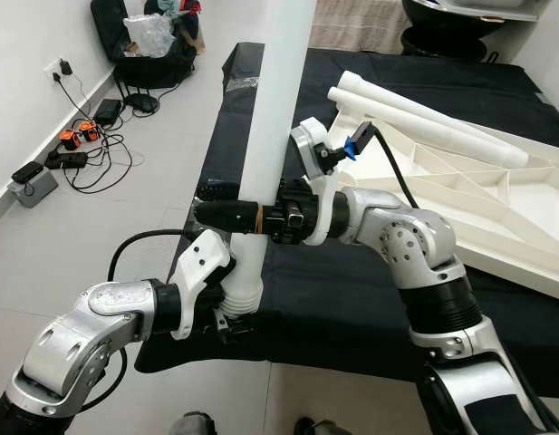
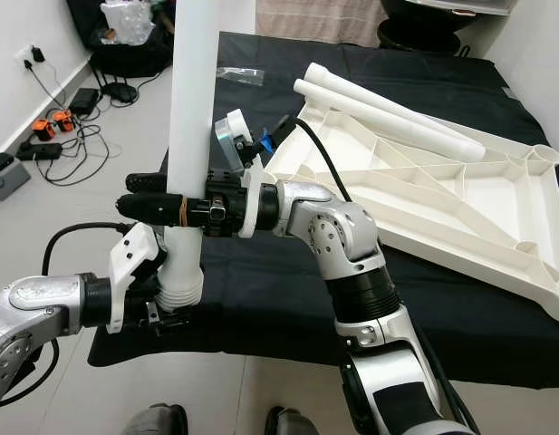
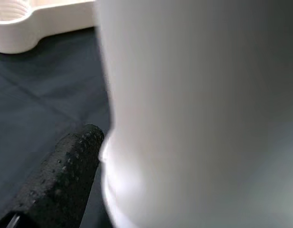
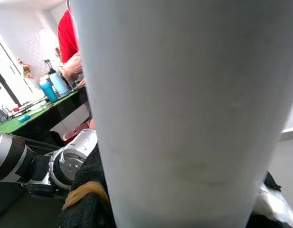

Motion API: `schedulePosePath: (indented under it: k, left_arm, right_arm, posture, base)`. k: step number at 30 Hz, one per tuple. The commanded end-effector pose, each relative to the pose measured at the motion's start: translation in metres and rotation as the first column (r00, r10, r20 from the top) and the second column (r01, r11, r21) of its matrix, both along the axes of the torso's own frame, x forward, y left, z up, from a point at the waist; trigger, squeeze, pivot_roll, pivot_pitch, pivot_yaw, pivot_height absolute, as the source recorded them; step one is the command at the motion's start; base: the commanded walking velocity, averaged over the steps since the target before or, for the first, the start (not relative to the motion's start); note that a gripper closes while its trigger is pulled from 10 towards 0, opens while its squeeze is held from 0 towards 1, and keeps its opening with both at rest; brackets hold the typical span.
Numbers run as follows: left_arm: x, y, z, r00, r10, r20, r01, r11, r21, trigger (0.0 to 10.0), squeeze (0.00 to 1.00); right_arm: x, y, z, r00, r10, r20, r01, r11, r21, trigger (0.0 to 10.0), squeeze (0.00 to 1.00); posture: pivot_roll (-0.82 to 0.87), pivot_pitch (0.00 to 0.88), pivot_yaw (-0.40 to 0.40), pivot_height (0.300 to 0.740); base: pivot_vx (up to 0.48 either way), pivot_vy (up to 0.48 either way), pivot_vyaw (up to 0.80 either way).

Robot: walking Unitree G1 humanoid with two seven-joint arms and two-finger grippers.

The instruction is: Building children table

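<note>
You have the white table leg point(image 1: 277, 109) upright, the right gripper point(image 1: 229, 216) clamped across its lower shaft and the left gripper point(image 1: 226, 319) closed on its threaded end, so keep it vertical and swing right toward the upturned tabletop point(image 1: 496, 204) on the black cloth point(image 1: 351, 299), clear of the two loose legs point(image 1: 424, 113).

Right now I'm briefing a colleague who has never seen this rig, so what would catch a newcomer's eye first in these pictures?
First, the tall white table leg, held upright in front of the robot: the right gripper clamps its middle and the left gripper holds its ribbed screw end. Next, the white tabletop lying underside up on the black cloth to the right, with two more legs resting across it. A tangle of cables and chargers sits on the floor at left.
</note>
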State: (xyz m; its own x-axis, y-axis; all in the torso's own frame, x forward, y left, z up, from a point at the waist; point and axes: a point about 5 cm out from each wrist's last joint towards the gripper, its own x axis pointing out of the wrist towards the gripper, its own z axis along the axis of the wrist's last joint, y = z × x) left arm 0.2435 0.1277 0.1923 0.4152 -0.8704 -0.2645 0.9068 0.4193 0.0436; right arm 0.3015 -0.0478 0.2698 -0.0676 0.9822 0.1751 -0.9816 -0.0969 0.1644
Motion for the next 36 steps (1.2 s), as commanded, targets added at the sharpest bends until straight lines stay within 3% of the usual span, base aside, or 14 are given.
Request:
schedulePosePath:
  k: [1, 4, 5, 11, 16, 20, 23, 24, 25, 26, 27, 29, 30, 36]
  left_arm:
    - [0.000, 0.000, 0.004, 1.000, 0.002, 0.013, -0.002, 1.000, -0.005, 10.0, 0.00]
    - [0.000, -0.001, 0.007, 1.000, -0.004, 0.010, 0.004, 1.000, -0.021, 10.0, 0.00]
    - [0.003, -0.002, 0.013, 0.998, 0.019, 0.062, -0.018, 1.000, -0.010, 10.0, 0.00]
    - [0.008, 0.005, 0.015, 0.992, 0.090, 0.086, -0.089, 0.996, -0.018, 10.0, 0.00]
    - [0.009, 0.017, 0.000, 0.982, 0.146, 0.119, -0.158, 0.981, 0.108, 10.0, 0.00]
    - [0.010, 0.021, -0.004, 0.976, 0.175, 0.132, -0.192, 0.972, 0.132, 10.0, 0.00]
    - [0.016, 0.026, -0.008, 0.920, 0.334, 0.205, -0.359, 0.928, 0.102, 10.0, 0.00]
    - [0.016, 0.026, -0.008, 0.920, 0.334, 0.205, -0.359, 0.928, 0.102, 10.0, 0.00]
    - [0.016, 0.021, -0.008, 0.909, 0.355, 0.218, -0.378, 0.923, 0.073, 10.0, 0.00]
    - [0.016, 0.021, -0.008, 0.909, 0.355, 0.218, -0.378, 0.923, 0.073, 10.0, 0.00]
    - [0.015, 0.017, -0.008, 0.905, 0.362, 0.223, -0.383, 0.922, 0.054, 10.0, 0.00]
    - [0.011, 0.005, -0.008, 0.897, 0.388, 0.211, -0.395, 0.919, -0.012, 10.0, 0.00]
    - [0.011, 0.005, -0.008, 0.897, 0.388, 0.211, -0.395, 0.919, -0.012, 10.0, 0.00]
    - [-0.012, -0.031, -0.028, 0.920, 0.375, 0.116, -0.369, 0.927, -0.069, 10.0, 0.00]
  right_arm:
    - [0.001, 0.001, 0.007, 1.000, 0.016, 0.024, -0.016, 1.000, 0.013, 10.0, 0.00]
    - [0.003, 0.000, 0.008, 1.000, 0.006, 0.023, -0.006, 1.000, 0.011, 10.0, 0.00]
    - [0.015, -0.006, 0.008, 0.996, -0.081, 0.043, 0.081, 0.997, 0.003, 10.0, 0.00]
    - [0.040, -0.023, 0.016, 0.967, -0.250, 0.045, 0.249, 0.968, 0.016, 10.0, 0.00]
    - [0.051, -0.041, 0.020, 0.936, -0.344, 0.071, 0.345, 0.939, 0.007, 10.0, 0.00]
    - [0.055, -0.046, 0.021, 0.916, -0.392, 0.081, 0.393, 0.919, 0.003, 10.0, 0.00]
    - [0.076, -0.070, 0.035, 0.779, -0.617, 0.113, 0.618, 0.786, 0.028, 10.0, 0.00]
    - [0.076, -0.070, 0.035, 0.779, -0.617, 0.113, 0.618, 0.786, 0.028, 10.0, 0.00]
    - [0.080, -0.076, 0.043, 0.732, -0.671, 0.120, 0.670, 0.741, 0.050, 10.0, 0.00]
    - [0.080, -0.076, 0.043, 0.732, -0.671, 0.120, 0.670, 0.741, 0.050, 10.0, 0.00]
    - [0.083, -0.079, 0.049, 0.706, -0.698, 0.123, 0.695, 0.716, 0.066, 10.0, 0.00]
    - [0.090, -0.086, 0.069, 0.616, -0.779, 0.118, 0.763, 0.627, 0.158, 10.0, 0.00]
    - [0.090, -0.086, 0.069, 0.616, -0.779, 0.118, 0.763, 0.627, 0.158, 10.0, 0.00]
    - [0.098, -0.081, 0.085, 0.524, -0.850, 0.046, 0.817, 0.518, 0.253, 10.0, 0.00]
  posture:
    - [0.09, 0.178, -0.039, 0.740]
    - [0.09, 0.178, -0.039, 0.740]
    - [0.09, 0.184, -0.042, 0.740]
    - [0.09, 0.184, -0.040, 0.740]
    - [0.09, 0.192, -0.035, 0.740]
    - [0.10, 0.198, -0.035, 0.740]
    - [0.09, 0.166, -0.046, 0.740]
    - [0.09, 0.166, -0.046, 0.740]
    - [0.09, 0.162, -0.047, 0.740]
    - [0.09, 0.162, -0.047, 0.740]
    - [0.09, 0.156, -0.048, 0.740]
    - [0.10, 0.141, -0.045, 0.740]
    - [0.10, 0.141, -0.045, 0.740]
    - [0.10, 0.146, -0.058, 0.740]
  base:
    - [0.000, 0.000, 0.00]
    - [0.000, 0.000, 0.00]
    - [0.000, 0.000, 0.00]
    - [0.000, 0.000, 0.00]
    - [0.000, 0.000, 0.00]
    - [0.000, 0.000, 0.00]
    - [0.000, 0.000, 0.00]
    - [0.000, 0.000, 0.00]
    - [0.000, 0.000, 0.00]
    - [0.000, 0.000, 0.00]
    - [0.000, 0.000, 0.00]
    - [0.000, 0.000, 0.00]
    - [0.000, 0.000, 0.00]
    - [0.000, 0.000, 0.00]
